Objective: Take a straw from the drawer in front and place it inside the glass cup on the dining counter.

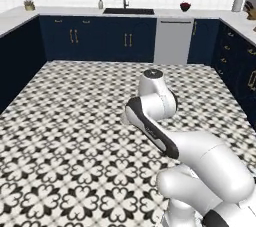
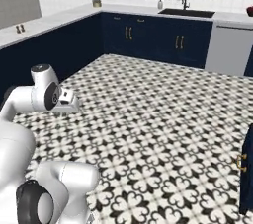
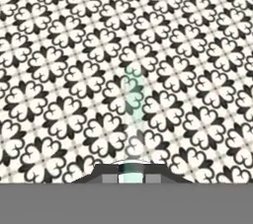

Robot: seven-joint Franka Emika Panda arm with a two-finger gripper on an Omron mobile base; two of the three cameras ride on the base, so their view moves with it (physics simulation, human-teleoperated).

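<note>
Pale and faintly greenish, the straw (image 3: 133,114) runs as a thin translucent stick straight out from between the gripper (image 3: 132,174) tips in the hand view, its near end pinched there and its far end reaching up the picture over the patterned black-and-white tile floor (image 3: 59,45). The gripper is closed tight on that near end, so the straw's long axis lies along the line the hand looks down, pointing away from the wrist and toward the floor below. In the left base view the white arm (image 1: 160,121) is folded low in front of the base, with open tiled floor ahead and the navy cabinets (image 1: 100,38) and sink (image 1: 129,11) along the far wall; the right base view shows the same bent arm over the tiles. The glass cup and the dining counter cannot be placed from here, so which way they lie from the gripper cannot be told. As a judgement, the pick from the drawer is done and the carrying stage is in hand; the next move depends on bringing the desk with the cup into sight, then turning the straw's free end downward over its mouth.
</note>
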